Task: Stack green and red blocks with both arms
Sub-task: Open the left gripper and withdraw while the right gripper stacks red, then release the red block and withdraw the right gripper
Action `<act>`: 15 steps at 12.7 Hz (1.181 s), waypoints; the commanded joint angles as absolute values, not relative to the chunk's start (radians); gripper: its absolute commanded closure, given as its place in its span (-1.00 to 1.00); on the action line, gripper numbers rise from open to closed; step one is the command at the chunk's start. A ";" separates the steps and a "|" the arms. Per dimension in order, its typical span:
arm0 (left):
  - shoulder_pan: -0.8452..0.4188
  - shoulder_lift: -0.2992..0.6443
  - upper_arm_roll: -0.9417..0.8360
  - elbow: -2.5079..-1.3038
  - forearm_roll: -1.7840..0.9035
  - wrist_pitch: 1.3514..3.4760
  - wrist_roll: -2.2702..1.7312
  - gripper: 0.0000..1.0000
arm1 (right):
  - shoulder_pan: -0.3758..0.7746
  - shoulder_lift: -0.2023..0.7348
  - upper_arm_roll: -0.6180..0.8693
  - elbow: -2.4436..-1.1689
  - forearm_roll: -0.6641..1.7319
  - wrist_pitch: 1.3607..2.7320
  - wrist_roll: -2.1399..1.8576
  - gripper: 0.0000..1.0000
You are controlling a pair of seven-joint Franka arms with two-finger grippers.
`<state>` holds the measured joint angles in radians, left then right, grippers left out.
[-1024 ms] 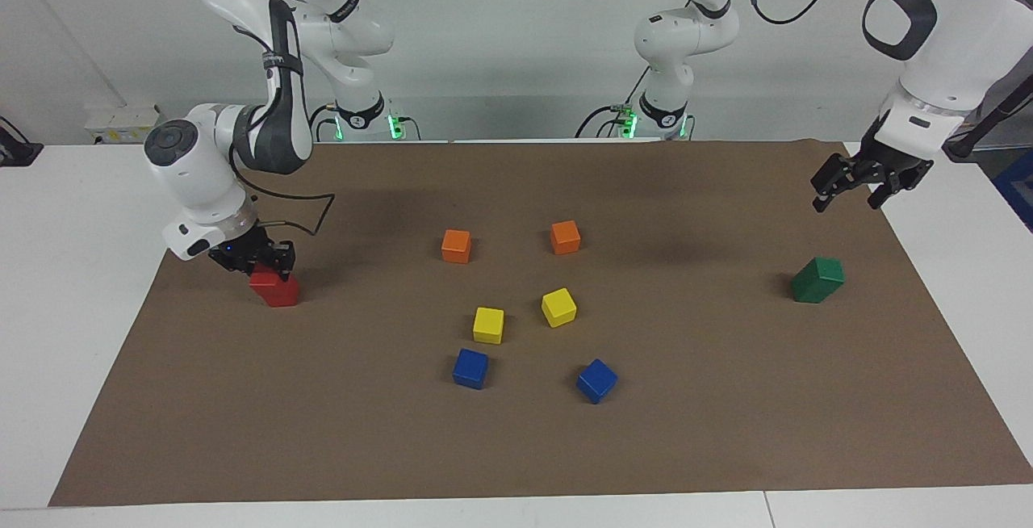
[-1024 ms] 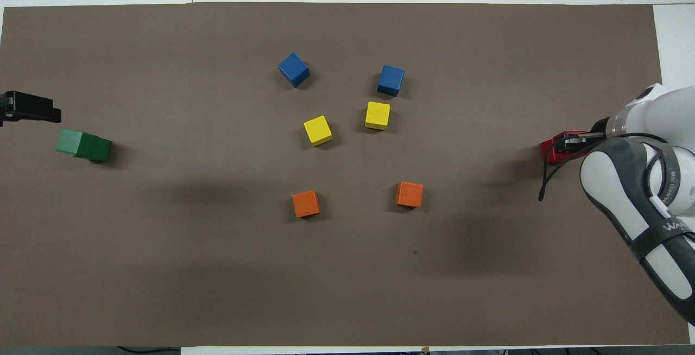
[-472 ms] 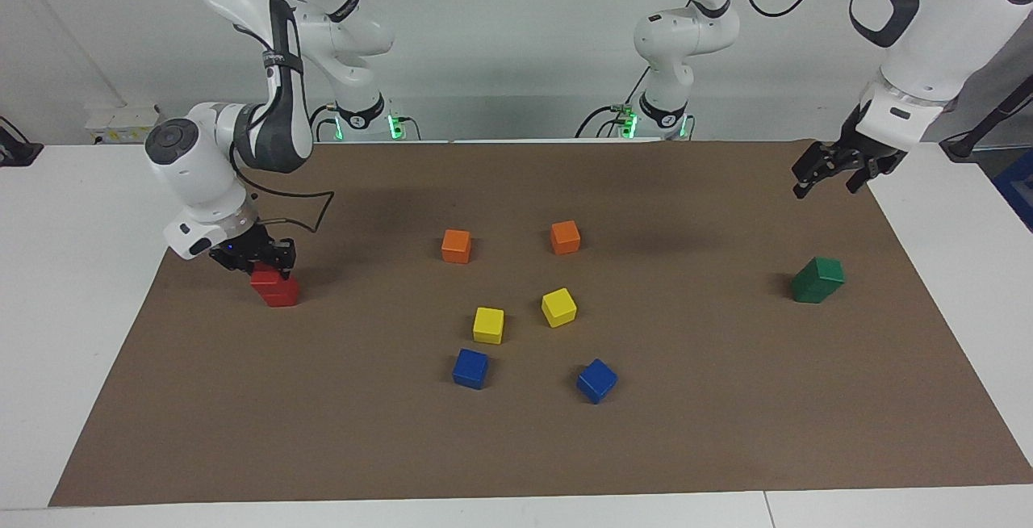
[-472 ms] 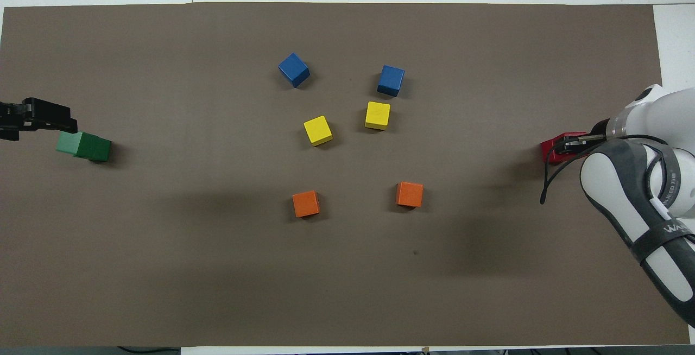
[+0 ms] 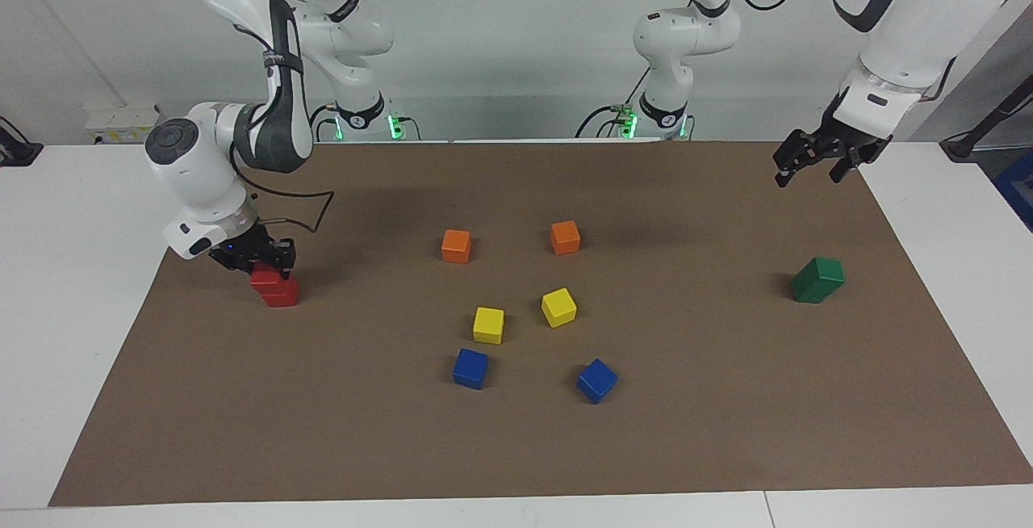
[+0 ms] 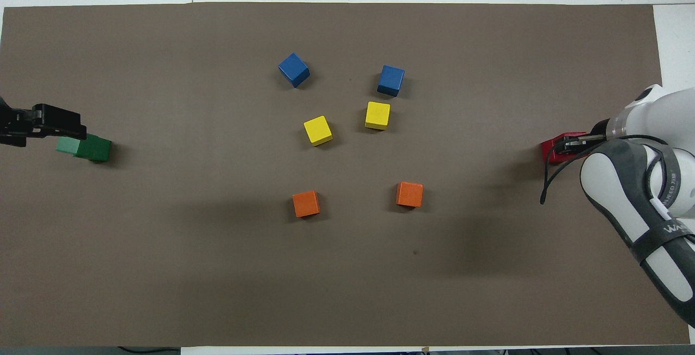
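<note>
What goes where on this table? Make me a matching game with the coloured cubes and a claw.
1. two small glossy orange cubes
2. two small glossy blue cubes
3. stacked glossy dark green cubes
4. right claw

A. at the stacked glossy red cubes
B. farthest from the robots
C. left arm's end of the brown paper mat
D. nearer to the robots than the glossy yellow cubes

Pairs: 1-D, 2-B, 3-C, 4-A
</note>
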<state>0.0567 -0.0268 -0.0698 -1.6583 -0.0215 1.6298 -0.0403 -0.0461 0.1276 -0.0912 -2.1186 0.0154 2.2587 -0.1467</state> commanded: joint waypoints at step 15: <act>0.009 -0.044 -0.026 -1.672 -0.014 1.605 -0.037 -1.00 | -0.051 -0.040 -0.023 -1.842 0.025 1.824 -0.089 -1.00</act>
